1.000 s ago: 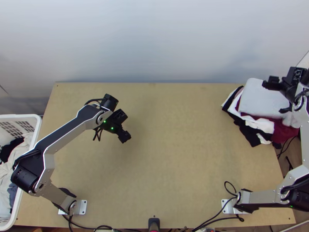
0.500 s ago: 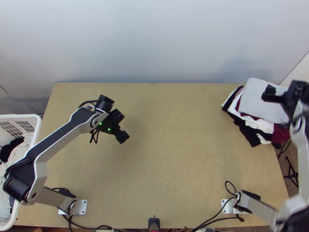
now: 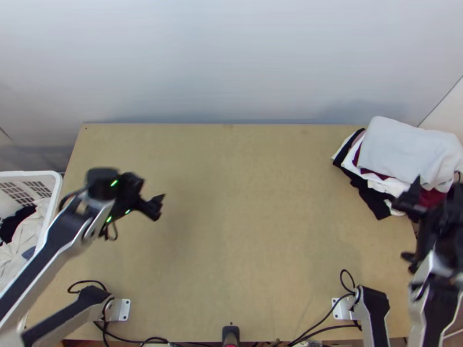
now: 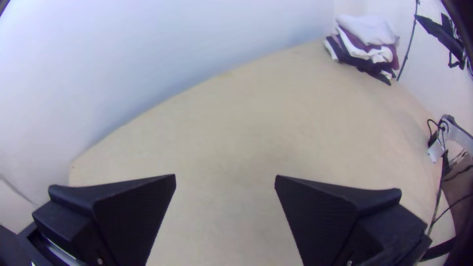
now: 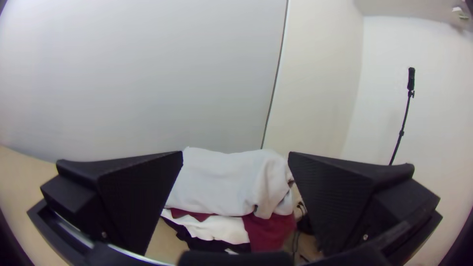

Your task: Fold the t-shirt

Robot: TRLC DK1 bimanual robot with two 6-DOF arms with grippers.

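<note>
A light grey folded garment point(image 3: 405, 151) lies on top of the clothes pile at the table's far right corner; whether it is the t-shirt I cannot tell. In the right wrist view this grey cloth point(image 5: 221, 182) looks flat with a rumpled side. My right gripper point(image 3: 410, 228) is by the pile's near side, and in its wrist view the gripper point(image 5: 235, 157) stands open, holding nothing. Over the table's left part is my left gripper point(image 3: 157, 207); in its wrist view that gripper point(image 4: 225, 178) is open above bare wood.
Under the grey cloth are white point(image 3: 389, 186), dark red point(image 3: 431, 198) and black point(image 3: 373, 202) garments, stacked unevenly. A white laundry basket point(image 3: 53, 199) with clothes stands at the table's left. The wooden table point(image 3: 249, 231) spreads between the arms, with cables along its near edge.
My left gripper has moved left and slightly nearer the table's near edge. The right gripper has come away from over the pile toward the near side, uncovering more of the grey cloth.
</note>
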